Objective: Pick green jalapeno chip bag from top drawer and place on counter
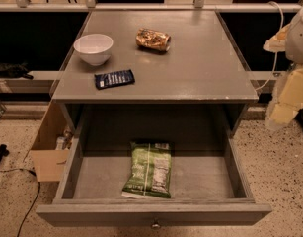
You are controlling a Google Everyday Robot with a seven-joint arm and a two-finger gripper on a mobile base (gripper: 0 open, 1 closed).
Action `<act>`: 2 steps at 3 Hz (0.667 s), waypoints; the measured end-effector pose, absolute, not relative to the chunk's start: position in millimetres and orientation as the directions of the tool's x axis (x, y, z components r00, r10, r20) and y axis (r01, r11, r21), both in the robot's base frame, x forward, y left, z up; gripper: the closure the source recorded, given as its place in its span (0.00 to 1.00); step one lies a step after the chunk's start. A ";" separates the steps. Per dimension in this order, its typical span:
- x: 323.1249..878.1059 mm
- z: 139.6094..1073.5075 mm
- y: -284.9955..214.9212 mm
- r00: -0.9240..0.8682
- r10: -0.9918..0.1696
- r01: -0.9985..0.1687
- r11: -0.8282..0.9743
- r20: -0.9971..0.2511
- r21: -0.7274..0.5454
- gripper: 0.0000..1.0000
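My gripper (285, 107) hangs off to the right of the counter (200, 68), just past its front right corner and touching nothing. It is spread apart.

The green jalapeno chip bag (150, 169) is not on the counter. It lies flat in the top drawer (92, 214), which stands pulled fully out below the counter's front edge. The bag sits roughly under the counter's middle, its long side running front to back and its near end close to the drawer's front panel, well apart from my gripper. A small round knob (155, 225) marks the middle of that panel.

On the counter a white bowl (93, 48) stands toward the rear left, a brown-gold can lies on its side near the rear middle, and a flat dark blue packet (114, 78) lies close to the front edge, left of centre. An open cardboard box (48, 154) sits on the floor below the counter's left side.
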State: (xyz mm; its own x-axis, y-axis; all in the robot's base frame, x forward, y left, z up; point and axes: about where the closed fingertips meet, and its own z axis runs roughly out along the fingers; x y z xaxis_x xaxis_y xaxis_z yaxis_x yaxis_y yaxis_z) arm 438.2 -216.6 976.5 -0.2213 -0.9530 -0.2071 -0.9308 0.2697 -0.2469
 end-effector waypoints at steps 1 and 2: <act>438.2 977.1 -216.5 -0.222 -0.952 -0.930 0.271 -0.208 -0.249 0.00; 435.8 964.0 -239.6 -0.282 -0.933 -0.904 0.337 -0.226 -0.263 0.00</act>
